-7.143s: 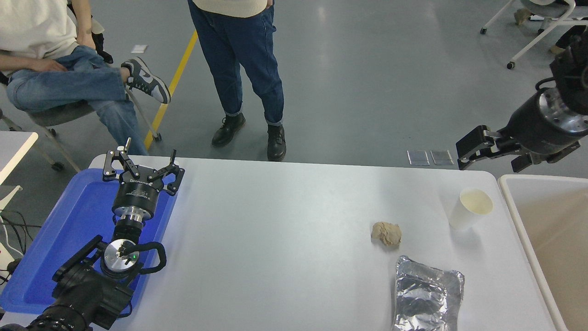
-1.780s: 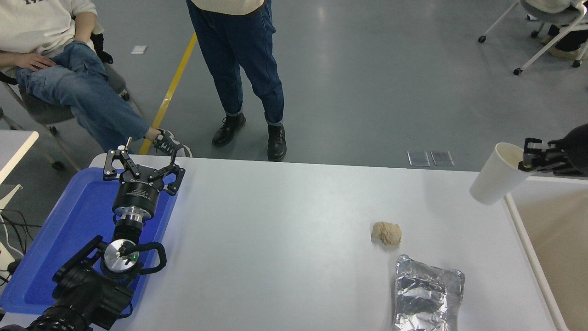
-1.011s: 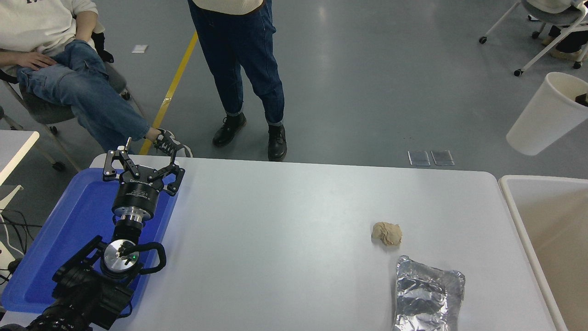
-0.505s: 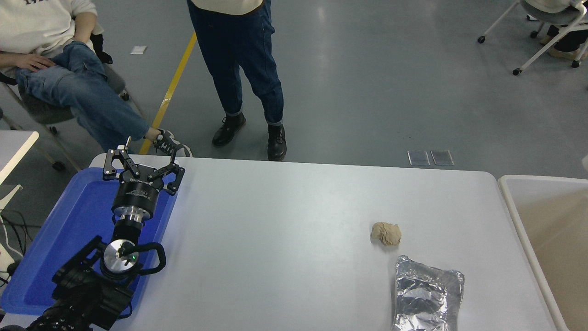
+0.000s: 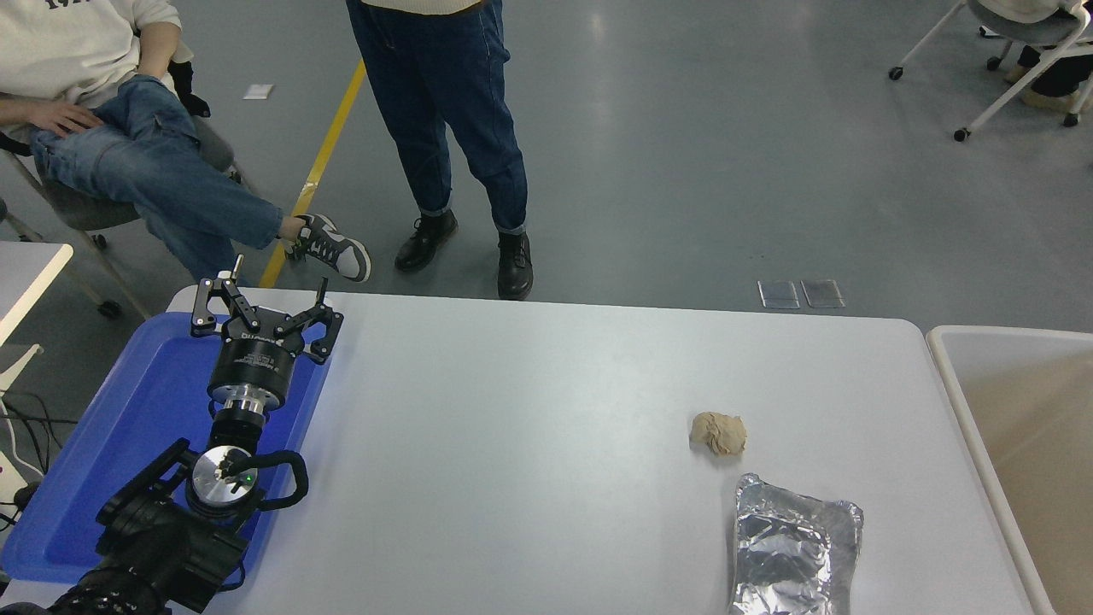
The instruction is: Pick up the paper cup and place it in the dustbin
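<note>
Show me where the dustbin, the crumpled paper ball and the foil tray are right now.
dustbin (image 5: pixel 938 354), head view, on its cream rim at the near left corner.
crumpled paper ball (image 5: pixel 718 433), head view, on its middle.
foil tray (image 5: pixel 790 547), head view, on its crinkled centre.

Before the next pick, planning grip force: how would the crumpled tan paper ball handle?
The paper ball looks loosely crumpled, so probably light and squashy between jaws. Its lumpy shape suggests it would skid or tumble rather than roll far on the smooth white table.
</note>
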Controlling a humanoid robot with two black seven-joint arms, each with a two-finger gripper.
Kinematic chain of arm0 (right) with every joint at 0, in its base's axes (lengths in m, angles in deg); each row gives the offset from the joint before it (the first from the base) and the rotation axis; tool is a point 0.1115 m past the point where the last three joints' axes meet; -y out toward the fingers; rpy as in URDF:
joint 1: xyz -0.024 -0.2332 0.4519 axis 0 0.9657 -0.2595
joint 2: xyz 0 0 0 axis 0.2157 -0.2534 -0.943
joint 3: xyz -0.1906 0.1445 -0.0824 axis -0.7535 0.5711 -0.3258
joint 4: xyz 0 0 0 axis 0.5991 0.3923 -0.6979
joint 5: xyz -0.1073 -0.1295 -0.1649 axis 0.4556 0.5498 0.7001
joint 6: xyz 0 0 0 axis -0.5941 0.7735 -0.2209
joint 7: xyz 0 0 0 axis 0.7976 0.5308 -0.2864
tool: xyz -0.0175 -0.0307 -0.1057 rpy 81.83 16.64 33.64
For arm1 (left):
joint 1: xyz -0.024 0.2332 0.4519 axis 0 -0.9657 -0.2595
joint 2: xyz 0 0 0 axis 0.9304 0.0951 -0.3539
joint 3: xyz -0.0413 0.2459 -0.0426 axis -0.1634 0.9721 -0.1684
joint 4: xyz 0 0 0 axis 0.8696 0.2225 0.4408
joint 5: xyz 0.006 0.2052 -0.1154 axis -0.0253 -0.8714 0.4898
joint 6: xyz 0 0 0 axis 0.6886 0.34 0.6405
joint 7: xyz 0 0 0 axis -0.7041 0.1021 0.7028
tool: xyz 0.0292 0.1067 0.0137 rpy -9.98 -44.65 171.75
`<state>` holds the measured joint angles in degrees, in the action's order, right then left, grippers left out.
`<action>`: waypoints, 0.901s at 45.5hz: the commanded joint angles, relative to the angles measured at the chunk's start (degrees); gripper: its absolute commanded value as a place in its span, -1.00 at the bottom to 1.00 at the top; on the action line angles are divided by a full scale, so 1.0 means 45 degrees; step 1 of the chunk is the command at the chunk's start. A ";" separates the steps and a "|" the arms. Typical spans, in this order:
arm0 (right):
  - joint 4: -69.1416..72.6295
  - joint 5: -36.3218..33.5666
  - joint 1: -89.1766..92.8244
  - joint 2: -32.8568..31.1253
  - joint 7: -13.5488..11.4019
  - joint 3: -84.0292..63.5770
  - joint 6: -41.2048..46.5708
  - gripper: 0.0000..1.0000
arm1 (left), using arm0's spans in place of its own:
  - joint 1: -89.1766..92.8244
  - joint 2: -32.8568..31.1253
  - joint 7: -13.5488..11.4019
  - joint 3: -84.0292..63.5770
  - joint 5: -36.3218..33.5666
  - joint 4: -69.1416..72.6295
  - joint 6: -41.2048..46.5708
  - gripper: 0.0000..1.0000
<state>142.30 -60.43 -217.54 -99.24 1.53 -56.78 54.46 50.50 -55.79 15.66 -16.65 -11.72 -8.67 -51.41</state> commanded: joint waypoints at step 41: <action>-1.2182 -0.0177 2.1011 0.2961 0.0017 1.5671 -0.2868 -1.00 | -0.0019 0.0002 -0.0020 0.0003 0.0019 -0.0001 0.0013 1.00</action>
<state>96.67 -61.14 -135.92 -91.76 1.60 5.64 47.51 50.45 -55.80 15.57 -16.73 -11.69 -8.67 -51.34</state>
